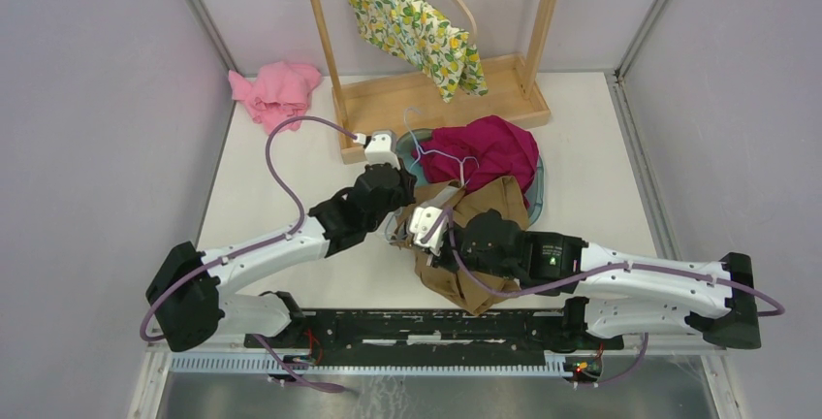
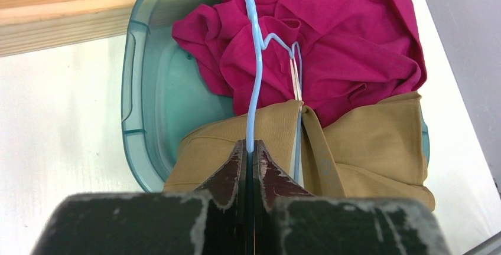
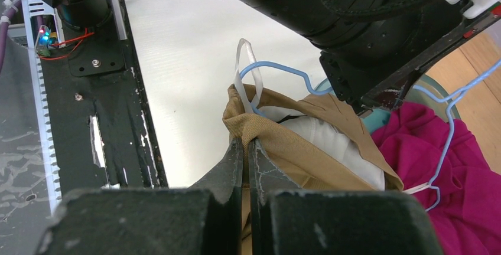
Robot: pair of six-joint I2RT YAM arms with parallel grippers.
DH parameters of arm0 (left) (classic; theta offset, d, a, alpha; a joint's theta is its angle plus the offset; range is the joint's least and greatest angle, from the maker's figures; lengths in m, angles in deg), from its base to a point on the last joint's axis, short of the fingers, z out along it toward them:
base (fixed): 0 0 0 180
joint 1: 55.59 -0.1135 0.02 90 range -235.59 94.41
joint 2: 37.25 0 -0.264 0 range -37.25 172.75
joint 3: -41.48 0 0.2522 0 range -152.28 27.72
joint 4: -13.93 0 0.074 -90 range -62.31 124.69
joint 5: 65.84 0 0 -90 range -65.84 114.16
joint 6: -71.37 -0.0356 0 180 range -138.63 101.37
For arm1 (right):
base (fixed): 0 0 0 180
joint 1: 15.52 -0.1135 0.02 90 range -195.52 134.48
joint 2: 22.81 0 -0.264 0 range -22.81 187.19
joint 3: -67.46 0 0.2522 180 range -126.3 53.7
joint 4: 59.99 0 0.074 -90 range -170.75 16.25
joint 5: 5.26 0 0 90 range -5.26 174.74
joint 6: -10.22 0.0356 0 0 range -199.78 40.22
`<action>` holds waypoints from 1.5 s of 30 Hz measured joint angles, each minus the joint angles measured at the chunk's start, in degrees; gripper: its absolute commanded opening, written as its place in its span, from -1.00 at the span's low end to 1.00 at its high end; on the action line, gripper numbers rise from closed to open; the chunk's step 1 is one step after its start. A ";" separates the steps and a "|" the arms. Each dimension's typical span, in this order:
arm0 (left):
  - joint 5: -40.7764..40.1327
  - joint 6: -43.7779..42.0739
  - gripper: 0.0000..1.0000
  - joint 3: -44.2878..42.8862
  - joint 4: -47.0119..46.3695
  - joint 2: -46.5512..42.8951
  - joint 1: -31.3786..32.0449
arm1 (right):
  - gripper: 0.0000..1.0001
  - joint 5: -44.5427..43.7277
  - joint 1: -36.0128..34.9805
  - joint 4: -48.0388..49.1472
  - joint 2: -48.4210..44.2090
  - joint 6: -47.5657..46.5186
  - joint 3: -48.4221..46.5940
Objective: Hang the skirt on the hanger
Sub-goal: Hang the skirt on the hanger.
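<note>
At centre of worktop, your tan skirt lies half over teal tub, against magenta cloth. Left hand clamped tight on blue wire hanger, apparently steadying it. Right hand pinched on skirt waistband, probably to draw it along hanger arm. White loop looks hooked round hanger shoulder. Skirt not yet hung square.

The tan skirt lies crumpled on the table, partly over a teal tub's rim, with white lining showing. One arm of the thin light-blue wire hanger runs into its waistband.
</note>
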 measured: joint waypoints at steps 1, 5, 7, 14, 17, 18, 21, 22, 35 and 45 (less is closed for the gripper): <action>-0.13 0.02 -0.94 0.17 -0.13 -0.11 0.02 | -0.97 -0.02 0.07 0.02 0.00 -0.09 0.00; -0.22 0.00 -0.94 0.90 -0.24 -0.70 0.04 | -0.97 -0.46 0.85 0.17 -0.02 -0.31 -0.04; -0.24 0.00 -0.94 1.11 -0.31 -0.94 0.04 | -0.97 -0.72 1.40 0.17 -0.02 -0.31 -0.04; -0.22 -0.11 -0.94 2.01 -1.44 -1.60 0.15 | -0.97 -0.96 4.13 0.15 -0.87 -0.31 -0.04; -0.22 -0.37 -0.94 2.27 -1.84 -1.90 0.37 | -0.97 -0.98 5.62 0.15 -1.07 -0.28 -0.04; -0.22 -0.37 -0.94 2.29 -1.90 -1.99 0.39 | -0.97 -0.96 6.05 0.15 -1.07 -0.26 -0.04; -0.20 -0.44 -0.94 2.29 -1.90 -2.21 0.42 | -0.97 -0.79 7.54 0.15 -1.18 -0.04 -0.02; -0.22 -0.46 -0.94 2.32 -1.90 -2.27 0.42 | -0.97 -0.74 7.89 0.15 -1.22 0.09 -0.02; -0.22 -1.90 -0.94 2.34 -1.90 -2.38 1.09 | -0.97 2.19 8.68 0.22 0.52 0.57 -0.17; -0.81 -2.71 -0.94 2.34 -2.01 -2.19 1.73 | -0.97 4.24 8.68 0.13 2.69 0.50 -2.67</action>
